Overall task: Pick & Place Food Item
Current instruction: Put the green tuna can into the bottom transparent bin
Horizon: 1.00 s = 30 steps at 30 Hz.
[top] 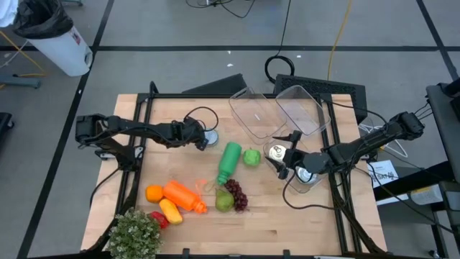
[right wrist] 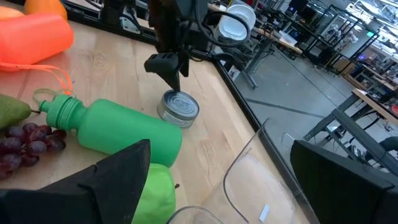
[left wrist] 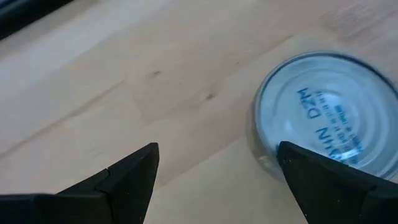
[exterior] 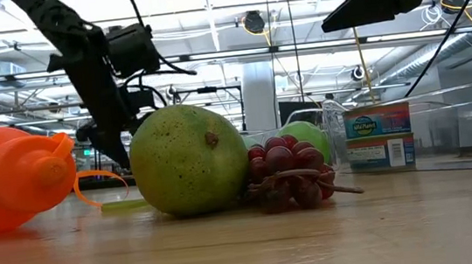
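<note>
The left gripper [top: 203, 141] hangs just above a small silver tin [top: 210, 135] standing on the wooden worktop [top: 287, 223], its fingers spread wide and holding nothing; in the left wrist view the tin's ribbed lid [left wrist: 329, 118] lies off to one side of the gap between the two dark fingers [left wrist: 127, 174] rather than squarely between them. The right gripper [top: 285, 160] is also wide open and empty, raised above the worktop beside a labelled can [top: 275, 152] (the label's brand name can be read in the low view).

The food items lie in a loose group near the middle of the worktop. A green bottle [top: 229, 161] lies on its side with a green apple [top: 251, 157] just beside it. Below them in the high view, a green pear [top: 225, 201] touches a bunch of dark red grapes [top: 236, 194]. An orange bottle [top: 184, 196] lies on its side nearby, with an orange [top: 154, 193] and a yellow piece of food [top: 170, 211] close to it. A leafy potted plant [top: 134, 234] stands at the near left corner.

Two clear plastic containers [top: 257, 113] sit side by side at the far edge of the worktop, one of them close to the green apple.
</note>
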Motion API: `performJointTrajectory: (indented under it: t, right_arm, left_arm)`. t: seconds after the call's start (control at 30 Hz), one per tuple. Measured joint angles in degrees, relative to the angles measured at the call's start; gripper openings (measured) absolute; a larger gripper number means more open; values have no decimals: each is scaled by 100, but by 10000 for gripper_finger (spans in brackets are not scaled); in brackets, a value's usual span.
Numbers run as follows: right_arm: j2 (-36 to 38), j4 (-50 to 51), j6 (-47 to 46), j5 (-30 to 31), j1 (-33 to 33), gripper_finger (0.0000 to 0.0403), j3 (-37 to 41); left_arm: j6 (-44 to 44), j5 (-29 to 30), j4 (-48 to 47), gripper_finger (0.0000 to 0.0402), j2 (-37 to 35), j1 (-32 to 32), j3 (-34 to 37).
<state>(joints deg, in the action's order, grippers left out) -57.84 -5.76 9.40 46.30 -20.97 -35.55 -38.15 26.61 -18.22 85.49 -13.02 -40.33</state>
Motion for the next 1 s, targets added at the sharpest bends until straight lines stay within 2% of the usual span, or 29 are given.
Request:
performJointTrajectory:
  t: [0.23,0.47,1.0]
  right_arm:
    - [2,-1,0,6,0,368,0]
    - [2,-2,0,7,-1,368,0]
    - [2,-4,2,8,-1,368,0]
  left_arm:
    - [-289,-25,90,335,-7,-46,211]
    - [-960,453,-836,335,-22,-81,214]
    - [-1535,-46,-1658,335,-26,-94,203]
